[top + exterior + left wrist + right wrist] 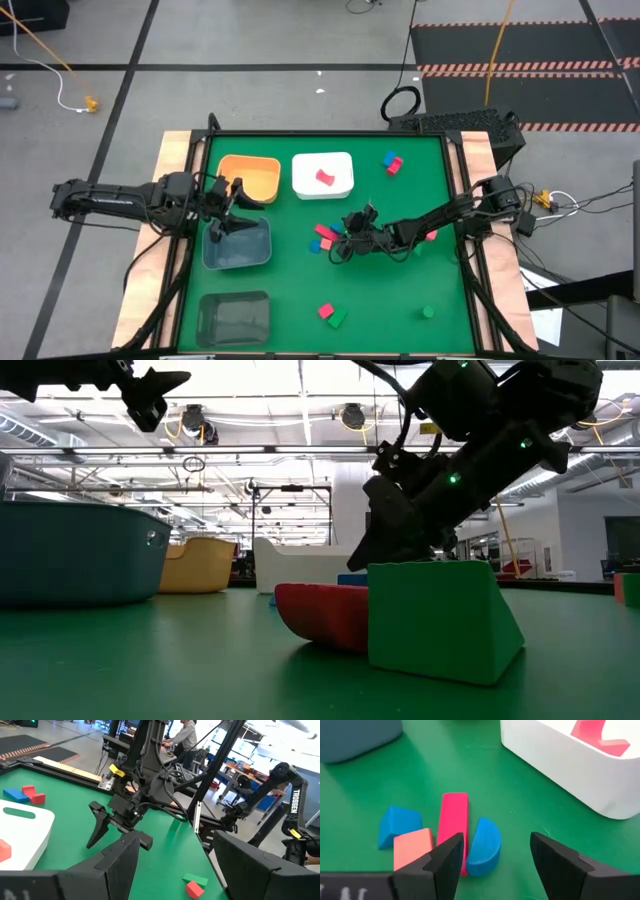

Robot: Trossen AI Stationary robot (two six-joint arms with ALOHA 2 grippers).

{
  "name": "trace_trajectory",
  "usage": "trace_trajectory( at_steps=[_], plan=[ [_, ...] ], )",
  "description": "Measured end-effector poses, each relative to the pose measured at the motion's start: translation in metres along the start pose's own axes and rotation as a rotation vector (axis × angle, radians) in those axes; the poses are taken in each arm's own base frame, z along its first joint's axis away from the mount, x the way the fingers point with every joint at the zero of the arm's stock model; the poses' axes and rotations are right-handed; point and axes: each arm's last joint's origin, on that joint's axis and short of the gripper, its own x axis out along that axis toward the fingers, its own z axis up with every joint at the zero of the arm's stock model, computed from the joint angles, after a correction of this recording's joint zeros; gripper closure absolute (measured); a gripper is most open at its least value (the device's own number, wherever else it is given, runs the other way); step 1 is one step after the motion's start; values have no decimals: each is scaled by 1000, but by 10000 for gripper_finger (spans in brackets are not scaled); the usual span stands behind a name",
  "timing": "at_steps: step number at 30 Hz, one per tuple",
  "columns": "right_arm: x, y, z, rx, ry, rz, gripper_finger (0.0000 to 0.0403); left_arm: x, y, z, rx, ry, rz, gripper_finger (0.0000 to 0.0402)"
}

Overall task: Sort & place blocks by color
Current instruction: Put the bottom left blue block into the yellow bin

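My right gripper (492, 857) is open and low over a cluster of blocks near the table's middle (322, 238). In the right wrist view the cluster is a pink-red bar (452, 825), a blue half-round (484, 845), a salmon cube (412, 847) and a blue wedge (395, 822), all flat on the green mat. The half-round lies just ahead of the gap between the fingers. My left gripper (232, 203) is open and raised over the blue-grey bin (238, 245). One red block (325, 177) lies in the white bin (340, 160).
An orange bin (250, 178) stands left of the white one, and a second grey bin (235, 318) sits near the front left. Loose blocks: blue and pink (392, 163) far right, pink (431, 236), red and green (331, 316), green (427, 312).
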Motion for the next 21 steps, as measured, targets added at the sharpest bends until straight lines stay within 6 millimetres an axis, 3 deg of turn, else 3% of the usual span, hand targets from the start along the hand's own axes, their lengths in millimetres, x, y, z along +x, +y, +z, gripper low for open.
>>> trace_trajectory(
  at_steps=[21],
  plan=[
    [24, -2, -19, 65, -2, -40, 195, 0, 1, 0, 23, -3, 24, 147]
  ],
)
